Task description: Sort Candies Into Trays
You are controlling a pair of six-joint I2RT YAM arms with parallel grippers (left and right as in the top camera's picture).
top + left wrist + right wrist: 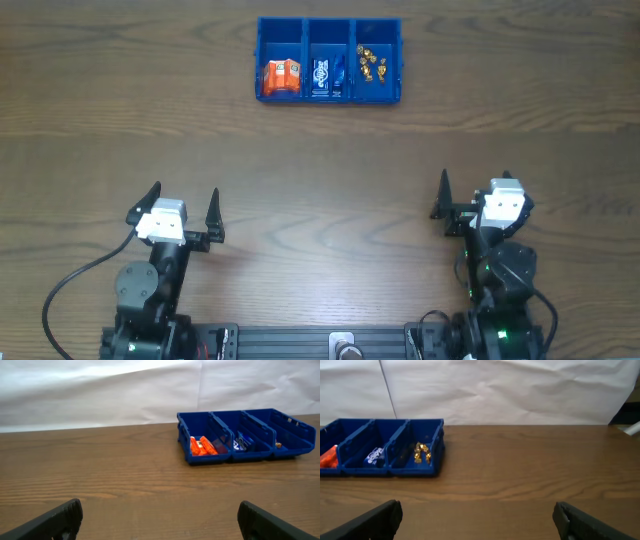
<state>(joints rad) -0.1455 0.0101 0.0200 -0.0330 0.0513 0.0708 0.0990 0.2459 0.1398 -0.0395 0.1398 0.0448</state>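
Observation:
A blue tray with three compartments stands at the far middle of the table. Orange candies fill its left compartment, blue-wrapped candies the middle one, and gold candies the right one. The same tray shows in the left wrist view with the orange candies, and the tray shows in the right wrist view with the gold candies. My left gripper is open near the front left, holding nothing. My right gripper is open near the front right, also holding nothing.
The wooden table stretches bare between the grippers and the tray. A white sheet hangs behind the table's far edge.

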